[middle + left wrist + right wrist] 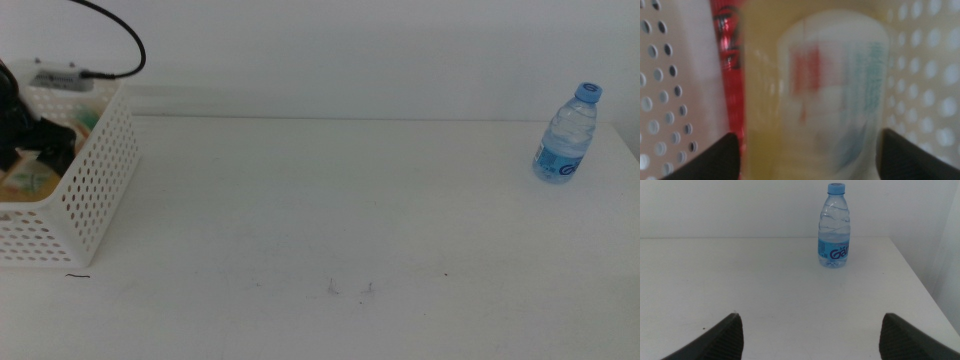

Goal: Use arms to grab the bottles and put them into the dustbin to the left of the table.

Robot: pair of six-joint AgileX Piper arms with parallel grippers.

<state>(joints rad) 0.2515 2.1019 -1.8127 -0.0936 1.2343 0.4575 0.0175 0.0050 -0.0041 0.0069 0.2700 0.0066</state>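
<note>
The white perforated dustbin [95, 190] stands at the table's left end. My left gripper [30, 140] is down inside it. In the left wrist view the left gripper [807, 160] is open, with the blurred yellowish tea bottle [815, 90] close between its jaws and the red can [727, 60] beside it against the basket wall [670, 100]. The clear blue-capped water bottle [567, 135] stands upright at the table's far right. My right gripper [810, 340] is open and empty, some way short of the water bottle [834, 230]; the right arm is out of the middle view.
The white table [330, 220] has a few small dark specks near its front middle. A black cable [120, 35] loops above the dustbin. The table's right edge [920, 280] runs close to the water bottle.
</note>
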